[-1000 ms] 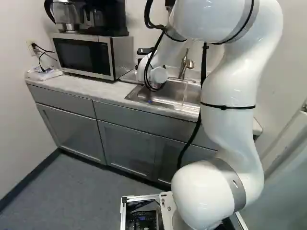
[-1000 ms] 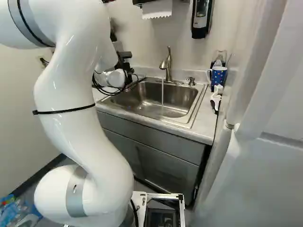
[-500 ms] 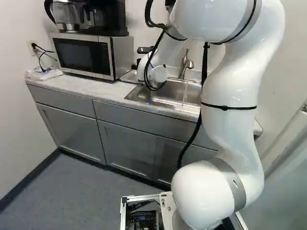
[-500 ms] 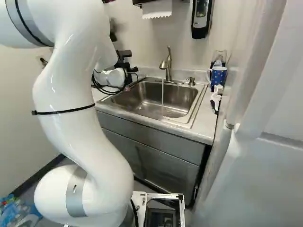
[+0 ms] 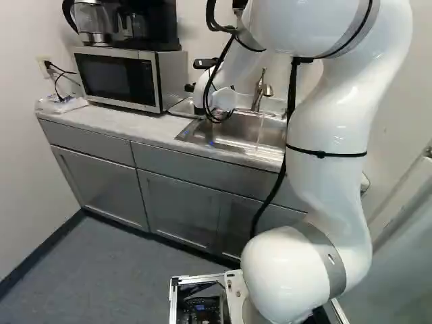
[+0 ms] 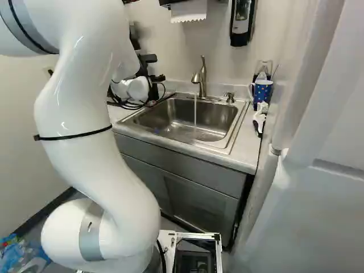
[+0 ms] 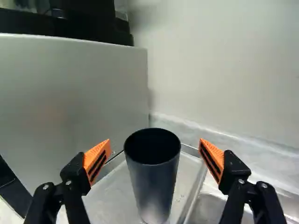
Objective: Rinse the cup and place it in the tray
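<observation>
The wrist view alone shows the dark cup (image 7: 152, 186): upright in the tray (image 7: 112, 196), mouth up, between the fingers of the gripper (image 6: 152, 78). Jaws stand wide apart, a gap at each side of the cup; nothing is gripped. Both base views hide the cup. The left base view adds the microwave (image 5: 115, 77), upper left. The right base view adds the blue mug (image 6: 262, 92), upper right, beyond the sink (image 6: 219, 116). Water runs from the faucet (image 6: 202, 77) in both base views.
</observation>
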### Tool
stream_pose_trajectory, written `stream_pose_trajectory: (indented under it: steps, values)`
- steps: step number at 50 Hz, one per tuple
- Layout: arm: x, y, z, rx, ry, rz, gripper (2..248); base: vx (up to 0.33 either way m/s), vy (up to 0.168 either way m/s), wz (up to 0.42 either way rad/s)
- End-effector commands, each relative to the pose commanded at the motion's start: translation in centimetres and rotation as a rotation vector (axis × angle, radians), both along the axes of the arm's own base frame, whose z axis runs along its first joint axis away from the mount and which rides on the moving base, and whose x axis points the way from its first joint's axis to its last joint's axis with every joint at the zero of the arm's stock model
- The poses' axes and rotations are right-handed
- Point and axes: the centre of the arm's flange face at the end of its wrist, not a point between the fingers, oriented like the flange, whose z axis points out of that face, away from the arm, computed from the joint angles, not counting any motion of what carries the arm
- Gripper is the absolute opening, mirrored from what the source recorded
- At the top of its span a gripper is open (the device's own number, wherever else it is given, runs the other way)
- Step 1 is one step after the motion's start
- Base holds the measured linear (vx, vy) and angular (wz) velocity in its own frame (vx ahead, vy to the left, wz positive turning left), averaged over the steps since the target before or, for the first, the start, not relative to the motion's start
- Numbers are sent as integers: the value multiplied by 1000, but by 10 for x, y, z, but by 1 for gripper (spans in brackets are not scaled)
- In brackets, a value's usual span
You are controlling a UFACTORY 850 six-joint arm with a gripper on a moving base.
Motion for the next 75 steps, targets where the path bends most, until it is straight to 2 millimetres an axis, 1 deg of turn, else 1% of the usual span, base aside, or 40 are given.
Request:
stream_pose_trajectory:
  steps: [11,22,50,75]
  values:
    - [0,-1,12,3,-20,-1,247,0,0,0]
    - [-2,-7,22,1,-13,-12,247,0,0,0]
    - [-9,-29,45,-9,28,-50,247,0,0,0]
    - [-18,-55,73,-4,-11,-93,247,0,0,0]
